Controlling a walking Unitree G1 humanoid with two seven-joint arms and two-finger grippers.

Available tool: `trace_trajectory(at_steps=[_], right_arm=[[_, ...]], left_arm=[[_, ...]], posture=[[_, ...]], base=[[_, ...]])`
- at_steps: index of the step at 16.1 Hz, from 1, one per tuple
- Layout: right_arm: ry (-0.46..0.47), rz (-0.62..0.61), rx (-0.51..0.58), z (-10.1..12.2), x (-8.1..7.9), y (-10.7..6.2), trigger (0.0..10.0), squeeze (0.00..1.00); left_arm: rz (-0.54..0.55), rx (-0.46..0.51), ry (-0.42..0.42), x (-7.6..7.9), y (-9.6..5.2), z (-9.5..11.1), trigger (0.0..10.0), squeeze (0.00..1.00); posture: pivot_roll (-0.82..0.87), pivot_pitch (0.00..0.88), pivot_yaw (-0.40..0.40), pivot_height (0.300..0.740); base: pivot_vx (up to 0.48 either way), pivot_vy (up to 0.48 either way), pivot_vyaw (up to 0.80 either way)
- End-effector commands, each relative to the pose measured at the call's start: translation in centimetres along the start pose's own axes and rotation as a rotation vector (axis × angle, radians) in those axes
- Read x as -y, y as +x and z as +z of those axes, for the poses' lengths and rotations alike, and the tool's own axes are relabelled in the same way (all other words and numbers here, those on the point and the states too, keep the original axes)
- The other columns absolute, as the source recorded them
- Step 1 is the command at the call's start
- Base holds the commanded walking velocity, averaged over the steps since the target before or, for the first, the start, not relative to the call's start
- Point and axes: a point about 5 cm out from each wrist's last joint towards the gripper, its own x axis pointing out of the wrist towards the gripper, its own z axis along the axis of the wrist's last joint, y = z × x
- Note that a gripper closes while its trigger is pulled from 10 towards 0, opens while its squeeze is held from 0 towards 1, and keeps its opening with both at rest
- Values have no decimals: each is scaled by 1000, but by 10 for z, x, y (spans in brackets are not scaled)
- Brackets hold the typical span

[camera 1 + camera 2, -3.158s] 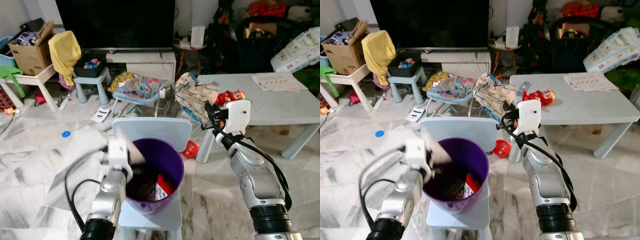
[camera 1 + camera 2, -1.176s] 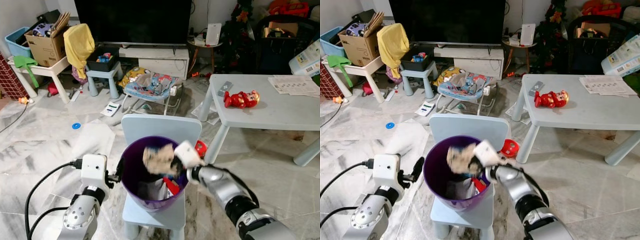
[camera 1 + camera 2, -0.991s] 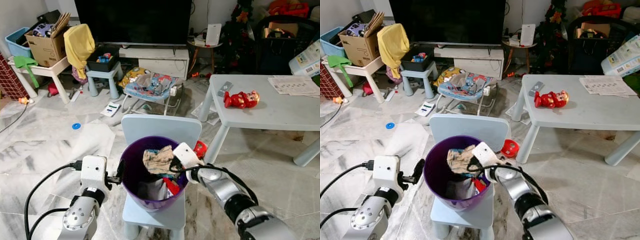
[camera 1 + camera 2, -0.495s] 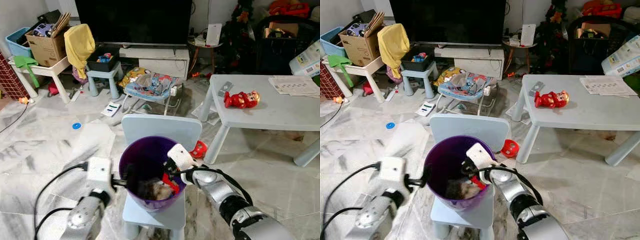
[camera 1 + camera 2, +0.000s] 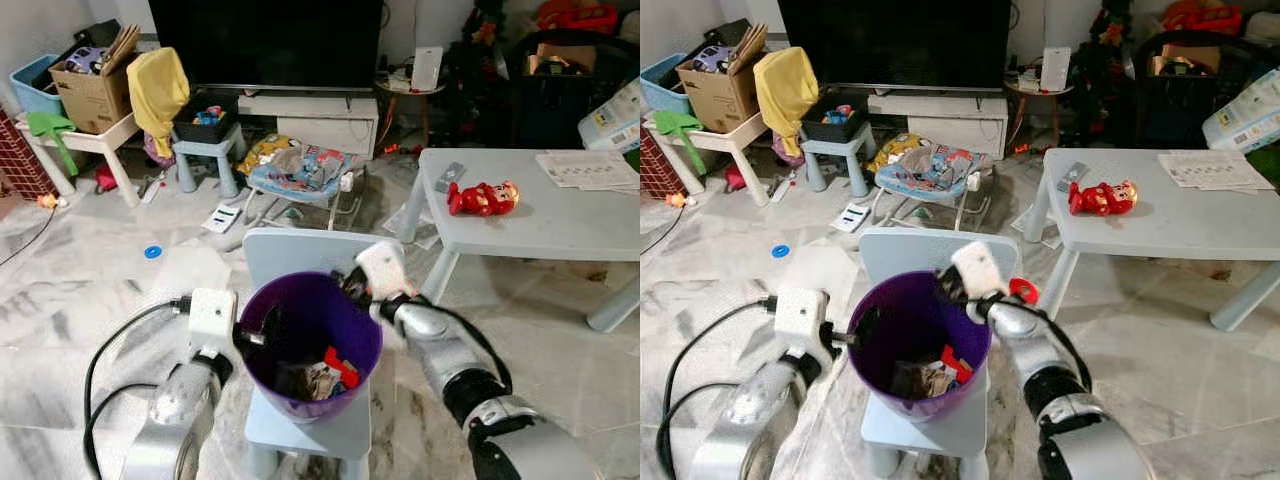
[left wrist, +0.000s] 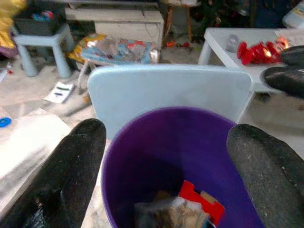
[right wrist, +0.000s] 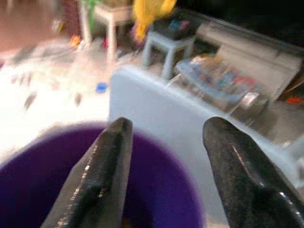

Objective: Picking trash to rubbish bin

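Now spread apart and empty at the purple bin's [image 5: 310,340] far rim: right gripper [image 5: 352,283]. Likewise parted, left gripper [image 5: 256,335] at the near-left rim. Inside, crumpled trash [image 5: 318,375]. Underneath, pale blue chair [image 5: 310,258]; beyond, grey table [image 5: 540,215] bearing red toy [image 5: 482,197].

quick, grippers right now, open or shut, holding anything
left gripper: open, holding nothing, at the purple bin.
right gripper: open, holding nothing, above the bin's rim.

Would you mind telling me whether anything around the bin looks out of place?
The purple bin stands on a small chair's seat rather than the floor, which looks precarious. A red ball lies on the floor behind it.
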Motion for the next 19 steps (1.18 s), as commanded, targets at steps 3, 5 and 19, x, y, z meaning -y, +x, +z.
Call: trace_trajectory(at_steps=[3,5,19], right_arm=[[-12,-177,203,40,34,-15,10000,1000],[-17,-250,246,48,43,-26,10000,1000],[-9,-438,253,70,64,-64,10000,0]], left_arm=[[196,120,-19,-17,18,35,10000,1000],[230,144,-5,-18,21,42,10000,835],[98,200,-110,17,38,58,10000,0]], posture=[[50,0,-22,740],[42,0,-21,740],[16,0,-12,740]], base=[[0,0,0],[0,0,0],[0,0,0]])
